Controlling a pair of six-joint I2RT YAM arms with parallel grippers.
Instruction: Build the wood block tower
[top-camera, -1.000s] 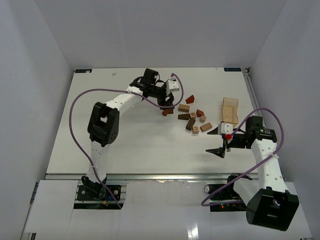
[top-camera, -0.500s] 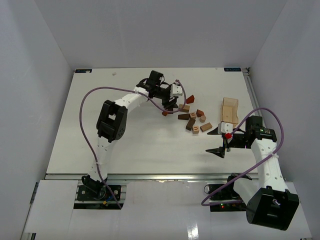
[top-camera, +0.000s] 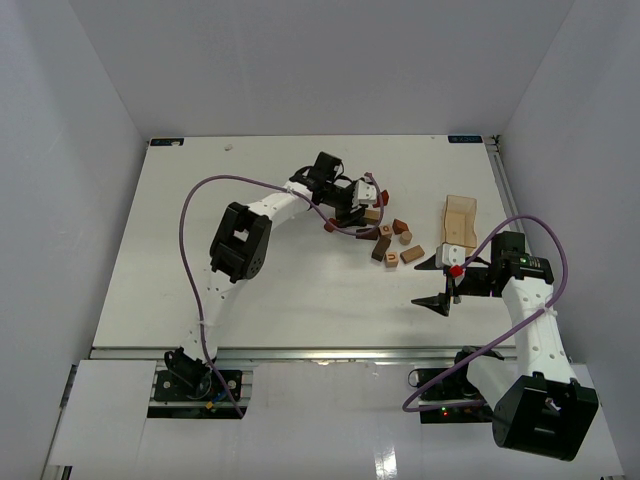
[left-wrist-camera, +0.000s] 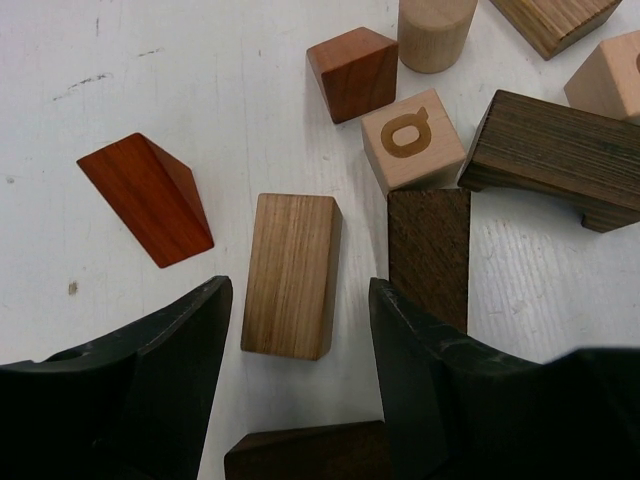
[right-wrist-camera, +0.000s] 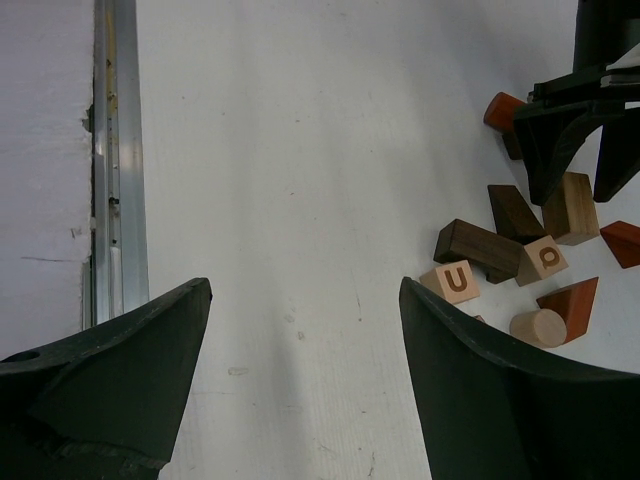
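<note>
Now that the left gripper (left-wrist-camera: 298, 300) has swung rightward over the unbuilt wood block tower (top-camera: 388, 238), scattered right of centre in the top view, its narrowing fingers stand apart astride a tan oblong block (left-wrist-camera: 292, 275), so a first pick looks close. The right gripper (top-camera: 441, 283) waits, fingers spread wide.

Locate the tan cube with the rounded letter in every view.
Top external: the tan lettered cube sits in the middle of the block cluster, right of the picture's centre.
Left wrist: upper centre-right, letter face up.
Right wrist: near the right edge, about mid-height.
Shared landmark: the dark arch block lies next to the cube in all three views.
</note>
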